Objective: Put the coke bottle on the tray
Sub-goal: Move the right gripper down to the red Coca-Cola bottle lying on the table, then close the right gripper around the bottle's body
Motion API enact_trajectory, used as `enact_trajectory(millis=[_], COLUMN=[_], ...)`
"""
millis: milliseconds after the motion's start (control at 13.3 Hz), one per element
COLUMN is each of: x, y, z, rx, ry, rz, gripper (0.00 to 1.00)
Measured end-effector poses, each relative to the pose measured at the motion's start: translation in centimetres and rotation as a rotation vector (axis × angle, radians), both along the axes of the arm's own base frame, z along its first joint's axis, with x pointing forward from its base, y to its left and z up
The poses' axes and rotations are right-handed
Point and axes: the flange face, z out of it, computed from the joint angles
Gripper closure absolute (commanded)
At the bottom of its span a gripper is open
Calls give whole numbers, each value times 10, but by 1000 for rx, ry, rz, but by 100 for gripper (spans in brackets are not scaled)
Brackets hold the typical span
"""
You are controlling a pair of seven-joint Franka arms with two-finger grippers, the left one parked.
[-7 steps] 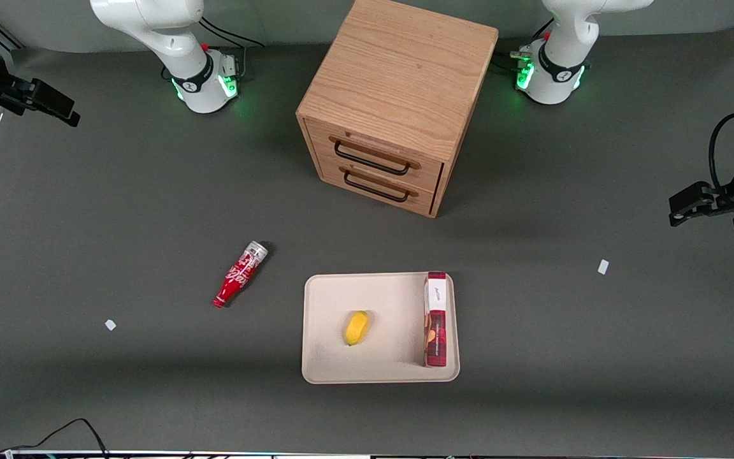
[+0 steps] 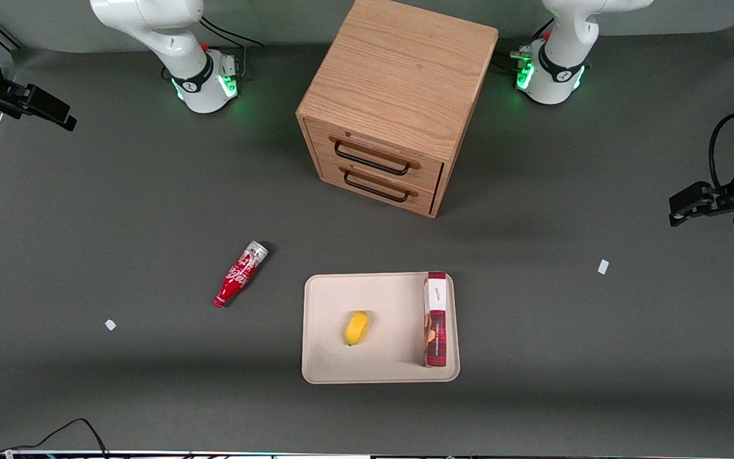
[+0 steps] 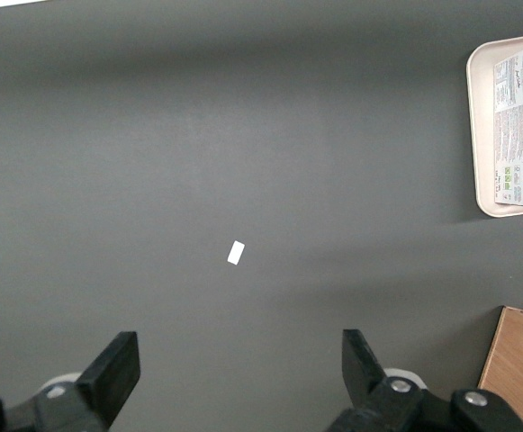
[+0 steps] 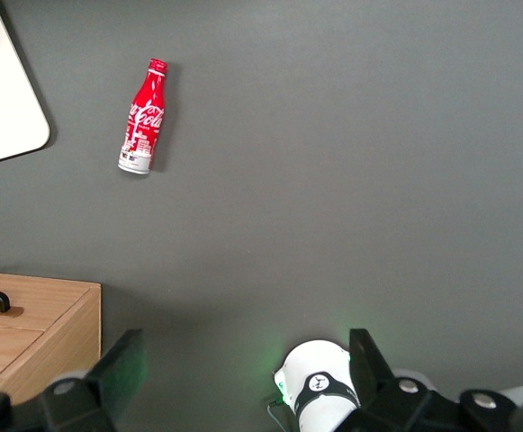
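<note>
The coke bottle [image 2: 239,275] is a slim red bottle with white script. It lies on its side on the dark table beside the tray, toward the working arm's end, with its silvery base pointing toward the cabinet. It also shows in the right wrist view [image 4: 144,117]. The cream-beige tray [image 2: 329,299] lies near the front camera; its corner shows in the right wrist view [image 4: 0,99]. My right gripper [image 2: 55,111] [image 4: 243,369] hangs high at the working arm's end of the table, well away from the bottle. It is open and empty.
A wooden two-drawer cabinet [image 2: 399,95] stands farther from the camera than the tray. On the tray lie a yellow fruit-like object [image 2: 357,327] and a red-and-white box [image 2: 436,319]. Small white scraps [image 2: 110,324] [image 2: 603,266] lie on the table. The arm's base [image 4: 320,387] shows below the gripper.
My right gripper has shifted slightly toward the working arm's end of the table. The bottle and the tray have not moved.
</note>
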Motion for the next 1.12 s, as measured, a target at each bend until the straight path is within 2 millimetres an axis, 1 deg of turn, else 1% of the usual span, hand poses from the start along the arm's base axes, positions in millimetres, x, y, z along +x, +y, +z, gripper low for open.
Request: enact_trajectory(millis=[75,150,225,300,375,450,525,600,675,750,825,900,1050,1125], x=[2,7,16,30,47,66,83,98,112,125,133,138,135,132], y=[6,20,36,53,70,87,103,119,133,142,146,146,143,142], z=[1,2,1,-5,-18,-37,-62,-94,-130,-170,-210,-252,-330,-362], rx=[9,24,37,48,56,59,59,57,56,55,54,50,24,8], ry=[-4,-10,-14,-7,1,3,14,35,54,66,69,68,47,31], rz=[11,19,0,-39,-85,-131,-176,-223,-274,-325,-359,-380,-395,-408], gripper=[0,0,0,0,0,0,0,0,0,0,0,0,0,0])
